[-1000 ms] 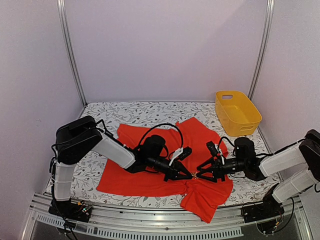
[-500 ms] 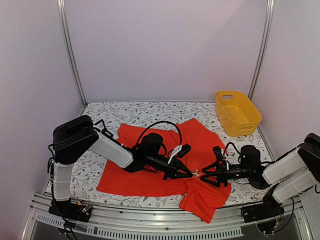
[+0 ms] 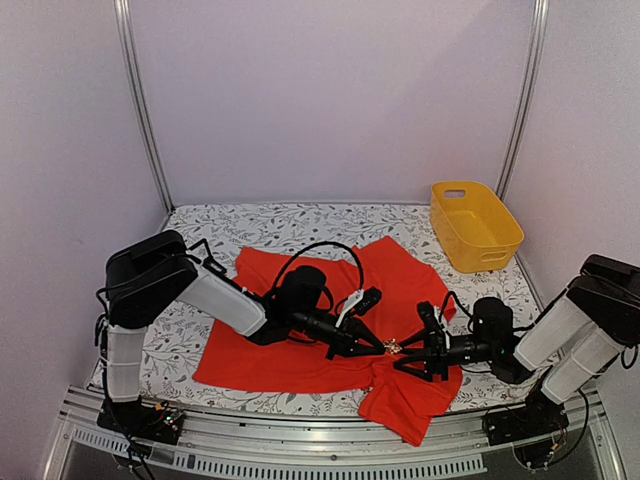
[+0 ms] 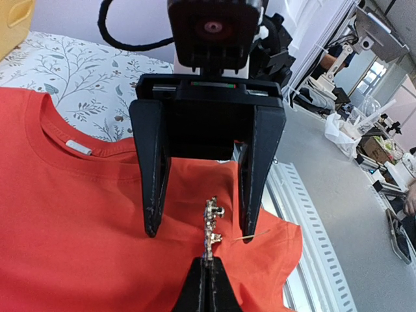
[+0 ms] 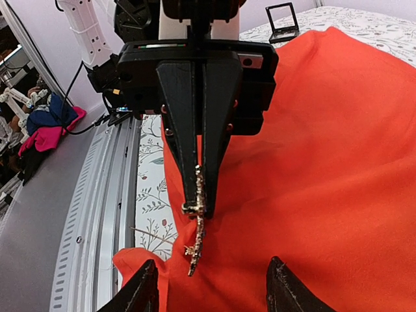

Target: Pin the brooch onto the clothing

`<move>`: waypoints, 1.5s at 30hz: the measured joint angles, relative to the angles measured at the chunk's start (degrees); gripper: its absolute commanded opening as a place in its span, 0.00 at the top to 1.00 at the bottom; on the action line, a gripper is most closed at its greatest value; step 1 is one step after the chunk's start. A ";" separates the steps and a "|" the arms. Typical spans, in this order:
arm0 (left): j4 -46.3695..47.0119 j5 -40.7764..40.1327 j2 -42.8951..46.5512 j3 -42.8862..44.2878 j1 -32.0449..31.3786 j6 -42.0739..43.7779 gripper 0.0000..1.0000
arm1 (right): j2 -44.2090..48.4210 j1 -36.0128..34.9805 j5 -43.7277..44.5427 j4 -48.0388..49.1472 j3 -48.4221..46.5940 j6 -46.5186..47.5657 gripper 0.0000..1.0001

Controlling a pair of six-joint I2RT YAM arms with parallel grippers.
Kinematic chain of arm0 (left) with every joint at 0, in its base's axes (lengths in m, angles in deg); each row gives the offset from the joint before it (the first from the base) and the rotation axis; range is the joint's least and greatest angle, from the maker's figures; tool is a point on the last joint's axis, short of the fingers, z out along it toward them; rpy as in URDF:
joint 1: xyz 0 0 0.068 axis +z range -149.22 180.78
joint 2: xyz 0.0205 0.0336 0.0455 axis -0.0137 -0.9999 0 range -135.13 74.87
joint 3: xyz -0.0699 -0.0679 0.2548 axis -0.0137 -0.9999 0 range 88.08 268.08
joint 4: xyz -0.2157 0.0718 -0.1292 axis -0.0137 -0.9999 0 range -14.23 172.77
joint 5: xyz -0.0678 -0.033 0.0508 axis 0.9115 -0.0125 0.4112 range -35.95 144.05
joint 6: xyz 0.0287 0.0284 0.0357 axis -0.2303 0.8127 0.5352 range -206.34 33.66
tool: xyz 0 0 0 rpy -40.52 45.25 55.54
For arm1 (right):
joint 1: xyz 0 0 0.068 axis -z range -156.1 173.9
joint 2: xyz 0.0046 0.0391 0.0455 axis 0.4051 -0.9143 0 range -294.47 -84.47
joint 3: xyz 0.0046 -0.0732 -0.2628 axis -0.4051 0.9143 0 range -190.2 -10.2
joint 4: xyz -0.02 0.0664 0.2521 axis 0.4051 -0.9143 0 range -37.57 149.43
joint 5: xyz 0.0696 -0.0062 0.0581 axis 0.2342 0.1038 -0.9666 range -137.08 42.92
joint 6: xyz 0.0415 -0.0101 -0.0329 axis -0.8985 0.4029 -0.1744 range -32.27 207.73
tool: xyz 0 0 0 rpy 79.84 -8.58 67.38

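Brooch: pinched in the shut jaws of left gripper just above red T-shirt, facing the half-parted, empty right gripper; a mere glint overhead, its thin pin seen only from the wrists.

L claw clamped, R claw spread apart.

Pale lilac walls and aluminium posts enclose a leaf-patterned table.
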 measured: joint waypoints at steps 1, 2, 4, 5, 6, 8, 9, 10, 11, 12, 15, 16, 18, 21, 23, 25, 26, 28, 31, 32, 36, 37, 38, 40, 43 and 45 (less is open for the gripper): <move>0.00 0.00 0.00 0.00 0.00 0.00 1.00 | -0.13 -0.20 0.04 0.39 0.00 0.15 0.48; 0.00 0.00 0.00 0.00 0.00 0.00 1.00 | -0.17 -0.33 0.09 0.85 -0.02 0.31 0.49; 0.00 0.00 0.00 0.00 0.00 0.00 1.00 | -0.31 -0.50 0.15 1.90 -0.15 0.61 0.51; 0.00 0.00 0.00 0.00 0.00 0.00 1.00 | -0.63 -0.55 0.15 2.54 -0.39 0.70 0.54; 0.00 0.00 0.00 0.00 0.00 0.02 1.00 | -1.05 -0.61 0.20 2.99 -0.68 0.74 0.56; 0.00 0.00 0.00 0.00 0.00 0.02 1.00 | -1.99 -0.63 0.24 4.09 -1.03 0.85 0.60; 0.00 0.00 0.00 0.00 0.00 0.02 1.00 | -2.49 -0.63 0.20 4.50 -1.16 0.83 0.61; 0.00 0.00 0.00 0.00 0.00 0.02 1.00 | -3.02 -0.63 0.09 4.85 -1.40 0.79 0.64; 0.00 0.00 0.00 0.00 0.00 0.02 1.00 | -3.41 -0.63 0.04 5.01 -1.62 0.74 0.68; 0.00 0.00 0.00 0.00 0.00 0.02 1.00 | -3.85 -0.66 -0.04 5.20 -1.88 0.70 0.70; -0.02 -0.02 0.00 0.00 0.02 0.02 1.00 | -4.35 -0.66 -0.20 5.95 -2.36 0.44 0.73; 0.00 -0.02 0.00 0.00 0.11 0.02 1.00 | -4.35 -0.68 -0.26 6.19 -2.36 0.31 0.73; 0.00 0.00 0.00 0.00 0.11 0.02 1.00 | -4.35 -0.68 -0.33 6.36 -2.38 0.28 0.74; 0.00 0.04 0.00 0.00 0.11 0.04 1.00 | -4.35 -0.61 -0.92 6.38 -2.69 -0.13 0.75; 0.00 0.04 0.00 0.00 0.11 0.11 1.00 | -4.35 -0.42 -1.44 6.40 -2.95 -0.66 0.76; -0.02 0.00 0.00 0.00 0.09 0.44 1.00 | -4.39 -0.02 -2.12 6.40 -3.21 -1.18 0.77; -0.04 0.00 0.00 0.00 0.09 0.68 1.00 | -4.46 0.17 -2.49 6.40 -3.39 -1.60 0.78; -0.17 -0.04 0.00 0.00 0.09 1.29 1.00 | -4.66 0.50 -3.08 6.43 -3.54 -2.10 0.79; -0.59 -0.31 0.00 0.00 0.09 2.03 1.00 | -5.42 0.72 -3.85 6.38 -3.89 -2.69 0.80; -0.79 -0.39 0.00 0.00 0.09 2.27 1.00 | -5.68 0.81 -4.15 6.27 -4.11 -2.89 0.80; -1.51 -0.50 0.00 0.00 0.09 2.89 1.00 | -6.60 0.90 -5.20 5.64 -5.14 -3.76 0.81; -1.60 -0.50 0.00 0.00 0.09 3.02 1.00 | -6.69 0.92 -5.40 5.42 -5.33 -3.98 0.81; -1.64 -0.50 0.00 0.00 0.09 3.15 1.00 | -6.71 0.96 -5.68 5.16 -5.49 -4.13 0.82; -1.73 -0.50 0.00 0.00 0.09 3.50 1.00 | -6.75 1.18 -6.21 4.61 -5.88 -4.39 0.83; -2.03 -0.94 0.26 -0.02 0.09 3.80 1.00 | -6.75 1.66 -6.67 4.22 -6.21 -4.96 0.86; -2.21 -1.25 0.48 -0.07 0.09 3.93 1.00 | -6.75 1.86 -6.99 4.11 -6.27 -5.42 0.88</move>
